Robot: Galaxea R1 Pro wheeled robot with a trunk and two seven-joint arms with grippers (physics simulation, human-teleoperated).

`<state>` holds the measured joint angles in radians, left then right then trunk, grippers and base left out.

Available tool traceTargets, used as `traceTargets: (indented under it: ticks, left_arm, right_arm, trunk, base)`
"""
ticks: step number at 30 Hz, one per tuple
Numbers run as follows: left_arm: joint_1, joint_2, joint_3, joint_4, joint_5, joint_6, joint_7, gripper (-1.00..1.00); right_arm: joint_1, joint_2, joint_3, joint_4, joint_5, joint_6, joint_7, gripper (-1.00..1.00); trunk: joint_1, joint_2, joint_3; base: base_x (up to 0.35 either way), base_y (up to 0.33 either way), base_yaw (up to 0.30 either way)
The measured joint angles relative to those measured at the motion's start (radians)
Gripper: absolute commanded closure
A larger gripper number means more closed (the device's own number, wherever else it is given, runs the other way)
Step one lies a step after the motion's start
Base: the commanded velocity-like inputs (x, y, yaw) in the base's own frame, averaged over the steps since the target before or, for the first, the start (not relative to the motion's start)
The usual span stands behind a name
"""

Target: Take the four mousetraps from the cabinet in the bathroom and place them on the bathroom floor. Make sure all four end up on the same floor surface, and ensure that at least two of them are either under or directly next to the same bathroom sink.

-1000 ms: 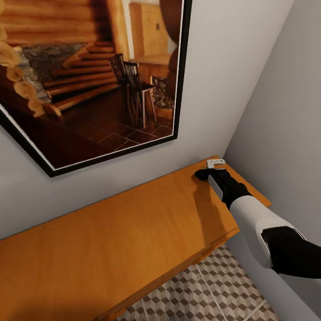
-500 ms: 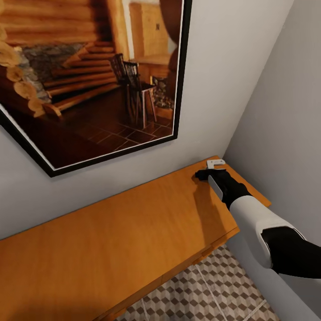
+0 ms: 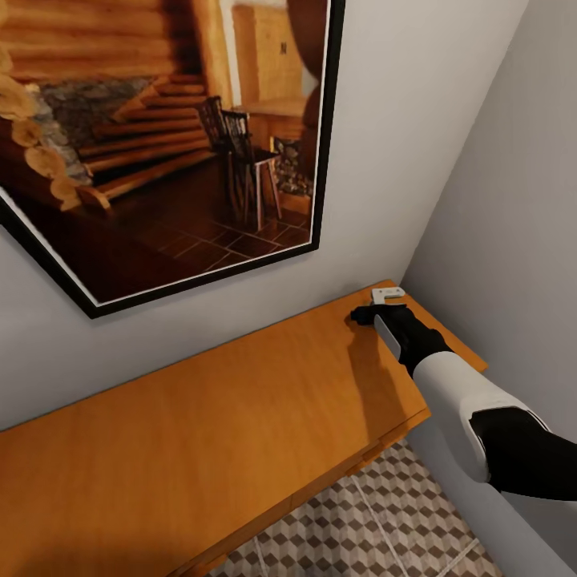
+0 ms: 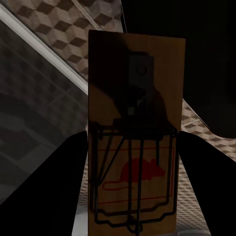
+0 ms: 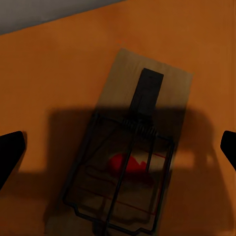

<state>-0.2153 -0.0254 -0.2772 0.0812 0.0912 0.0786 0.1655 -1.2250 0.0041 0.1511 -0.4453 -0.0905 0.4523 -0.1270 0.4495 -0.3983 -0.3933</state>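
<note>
Head view showed the right hand (image 3: 370,314) low over the far right corner of the orange-brown cabinet (image 3: 200,433), beside a mousetrap (image 3: 388,295) lying there near the wall corner. Right wrist view showed that mousetrap (image 5: 130,152) flat on the cabinet top between the hand's spread fingertips (image 5: 9,152), untouched. Left wrist view showed the left hand (image 4: 132,172) pinching a second mousetrap (image 4: 135,123) above the cube-patterned bathroom floor (image 4: 73,29).

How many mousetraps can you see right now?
2. One mousetrap is held in the left tool, above the floor. The other mousetrap lies flat on the cabinet, under the open right tool. Others may be hidden.
</note>
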Motion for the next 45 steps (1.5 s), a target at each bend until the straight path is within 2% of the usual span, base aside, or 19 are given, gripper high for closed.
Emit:
traceTargets:
  ticks: [45]
  left_arm:
    - [0.000,-0.005,0.000,0.000,0.000,0.000,0.000,1.00]
  right_arm:
    - [0.000,-0.005,-0.001,0.000,-0.001,0.000,0.000,-1.00]
  trunk:
    - [0.000,0.000,0.000]
  base:
    - [0.000,0.000,0.000]
